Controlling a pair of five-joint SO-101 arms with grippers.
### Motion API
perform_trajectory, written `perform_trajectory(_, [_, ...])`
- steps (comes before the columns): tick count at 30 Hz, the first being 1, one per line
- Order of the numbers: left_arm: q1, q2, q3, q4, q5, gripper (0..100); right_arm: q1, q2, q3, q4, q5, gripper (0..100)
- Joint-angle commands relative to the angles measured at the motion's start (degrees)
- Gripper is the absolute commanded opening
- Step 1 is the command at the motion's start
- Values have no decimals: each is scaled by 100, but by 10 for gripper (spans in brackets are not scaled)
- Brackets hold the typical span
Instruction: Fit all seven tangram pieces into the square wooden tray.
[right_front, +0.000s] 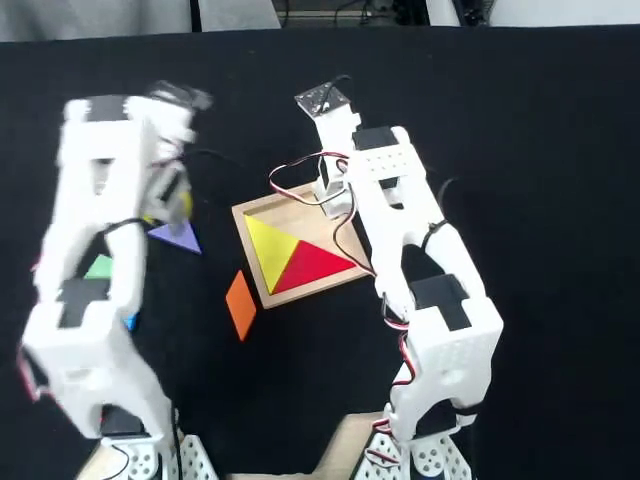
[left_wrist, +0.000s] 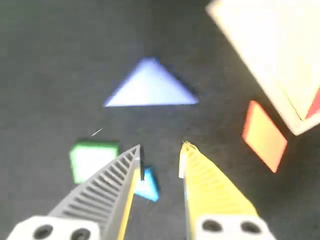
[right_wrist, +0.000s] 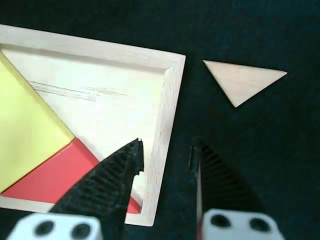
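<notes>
Seen from above, your left claw (right_front: 172, 200) hangs over the black tabletop (right_front: 520, 130). The purple triangle (right_front: 176, 237) lies just beside it. The green square (right_front: 98, 267) and the blue piece (right_front: 130, 322) sit farther back, toward that arm's base. The orange piece (right_front: 240, 305) lies between that claw's side and the tray (right_front: 262, 292), near the tray's rim but not touching it. Your right claw (right_front: 336, 195) is over the tray's rim. Inside the tray, the yellow triangle (right_front: 266, 245) and the red triangle (right_front: 316, 265) lie edge to edge.

In your left wrist view, the claw is parted to a middling gap and holds nothing. The purple triangle lies flat ahead of the fingertips. The green square is just outside the grey finger (left_wrist: 120, 172), and the blue piece shows partly behind that finger's tip. The orange piece lies out past the yellow finger (left_wrist: 205, 182), with a corner of the tray beyond it.

In your right wrist view, the claw is also parted and empty. Its black fingers (right_wrist: 117, 172) straddle the tray's rim, one over the tray floor near the red triangle's tip, the other over bare tabletop. The wood triangle (right_wrist: 242, 80) lies outside the tray, ahead of the outer finger.
</notes>
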Motion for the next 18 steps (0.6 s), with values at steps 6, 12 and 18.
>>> perform_trajectory(6, [-1429,-2620,927,35,308,137,-132,-444,-251,-70,-9,166])
perform_trajectory(12, [-2387,-4642,3345,-1002,624,138,-747,-400,-505,-44,-9,166])
perform_trajectory(18, [-3231,-6356,6255,-2734,651,137,-1662,-400,-787,-26,264,169])
